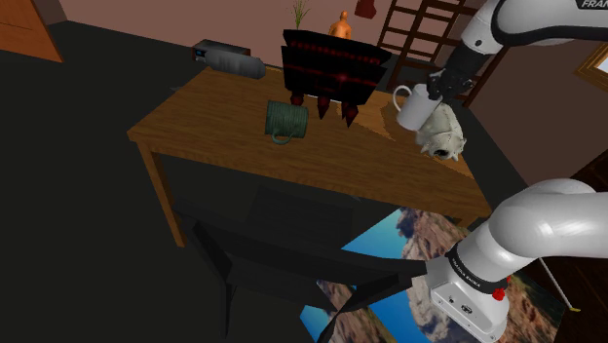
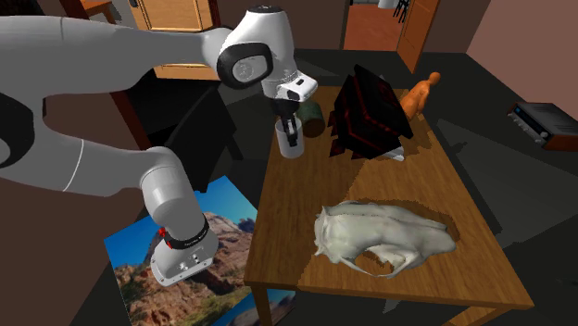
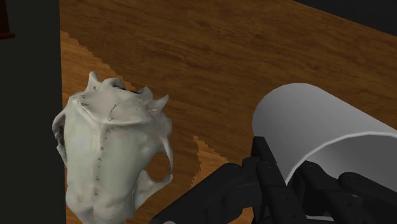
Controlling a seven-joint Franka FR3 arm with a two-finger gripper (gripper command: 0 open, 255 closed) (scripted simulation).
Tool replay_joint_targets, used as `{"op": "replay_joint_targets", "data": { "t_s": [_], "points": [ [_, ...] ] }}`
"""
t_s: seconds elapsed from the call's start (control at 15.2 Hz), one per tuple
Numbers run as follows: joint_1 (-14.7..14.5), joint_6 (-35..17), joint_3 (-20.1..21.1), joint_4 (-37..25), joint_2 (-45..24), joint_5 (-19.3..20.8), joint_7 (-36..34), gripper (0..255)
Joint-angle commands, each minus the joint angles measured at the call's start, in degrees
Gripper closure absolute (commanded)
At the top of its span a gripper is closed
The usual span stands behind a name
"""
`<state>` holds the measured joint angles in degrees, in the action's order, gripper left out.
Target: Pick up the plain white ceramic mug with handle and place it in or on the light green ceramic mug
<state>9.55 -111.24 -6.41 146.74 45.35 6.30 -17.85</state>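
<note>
Plain white mug (image 1: 414, 105) with handle: clamped at rim in claw (image 1: 434, 93), lifted clear of bench (image 1: 195, 117), roughly upright, near skull (image 1: 443, 136), just to shoulder view's upper left of it. Green mug (image 1: 286, 120): dull dark green, ribbed wall, tipped on side on bench, well apart from skull, farther to shoulder view's left.

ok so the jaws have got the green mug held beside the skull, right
No, the mug clasped in the jaws is the white mug, not the green one. The shoulder view shows it held beside the skull, while the green mug is on the table, apart from the jaws.
</note>
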Motion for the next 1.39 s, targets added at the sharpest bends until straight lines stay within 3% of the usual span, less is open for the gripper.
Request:
{"op": "replay_joint_targets", "data": {
  "t_s": [0.0,0.59,1.32],
  "points": [
    [-0.11,1.41,0.14,-1.77,-0.39,-0.16,0.0,255],
    [-3.74,-1.71,7.09,-11.87,-14.06,-3.59,-8.32,255],
    [-6.4,-1.45,14.95,-32.14,-34.64,-3.12,-19.03,255]
  ]
}}
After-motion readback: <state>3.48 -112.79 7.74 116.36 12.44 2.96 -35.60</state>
